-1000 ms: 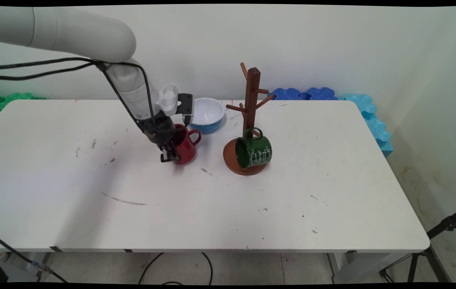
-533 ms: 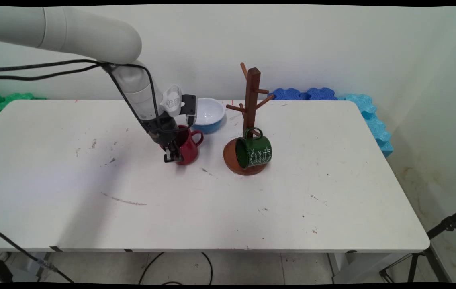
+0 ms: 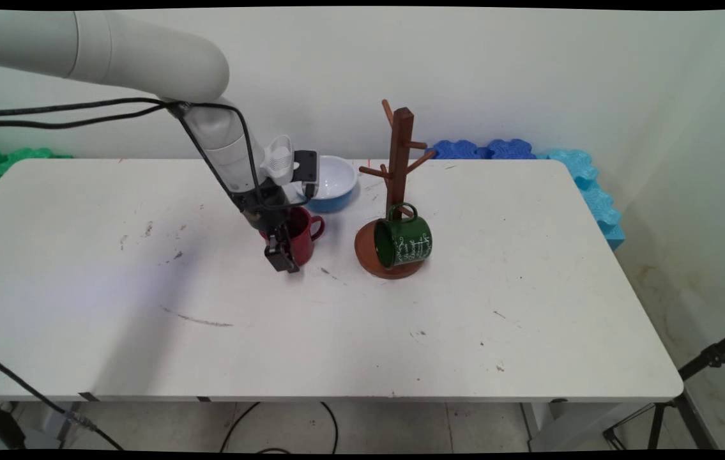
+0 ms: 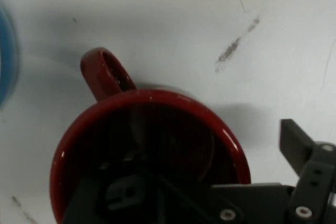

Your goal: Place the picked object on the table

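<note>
**Main view: fingers astride the red mug's wall**

I see the white counter [image 3: 528, 319] filling most of the picture, scuffed with dark marks. The arm [image 3: 145, 54] reaches in from the upper left and bends down towards the counter's middle. To its right a wooden mug tree [image 3: 400, 153] stands on a round base, with a green mug [image 3: 408, 241] hung from a low peg, its mouth turned to the near left. A bowl [image 3: 336, 182], white inside and blue outside, sits behind the arm's wrist. Just in front of the bowl the red mug [image 3: 301, 233] stands upright, handle to the right.

The gripper [image 3: 282, 255] is at the mug's near side. In the hand view the fingers are spread: one dips inside the red mug [image 4: 152, 100], and the other [image 4: 294, 142] sits outside, a strip of counter showing between it and the rim.
</note>
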`<state>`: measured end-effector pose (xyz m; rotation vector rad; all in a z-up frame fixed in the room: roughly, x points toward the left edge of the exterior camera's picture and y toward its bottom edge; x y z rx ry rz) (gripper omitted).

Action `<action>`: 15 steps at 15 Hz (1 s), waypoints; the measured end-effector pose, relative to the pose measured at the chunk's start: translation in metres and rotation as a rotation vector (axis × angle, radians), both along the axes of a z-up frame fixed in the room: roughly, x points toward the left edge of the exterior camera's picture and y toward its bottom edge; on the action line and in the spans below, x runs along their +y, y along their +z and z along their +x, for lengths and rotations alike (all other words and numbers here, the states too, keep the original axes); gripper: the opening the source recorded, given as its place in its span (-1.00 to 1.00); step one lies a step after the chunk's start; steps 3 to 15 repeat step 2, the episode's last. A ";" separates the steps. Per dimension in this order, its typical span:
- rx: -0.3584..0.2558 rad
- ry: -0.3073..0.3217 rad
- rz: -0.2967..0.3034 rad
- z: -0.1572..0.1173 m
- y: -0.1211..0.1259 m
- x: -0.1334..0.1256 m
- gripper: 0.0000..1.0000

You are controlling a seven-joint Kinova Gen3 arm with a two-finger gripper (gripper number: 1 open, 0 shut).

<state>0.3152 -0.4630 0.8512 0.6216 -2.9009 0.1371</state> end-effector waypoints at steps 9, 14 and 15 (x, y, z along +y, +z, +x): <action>0.016 0.004 -0.008 -0.001 0.004 0.000 1.00; 0.016 0.004 -0.008 -0.001 0.004 0.000 1.00; 0.016 0.004 -0.008 -0.001 0.004 0.000 1.00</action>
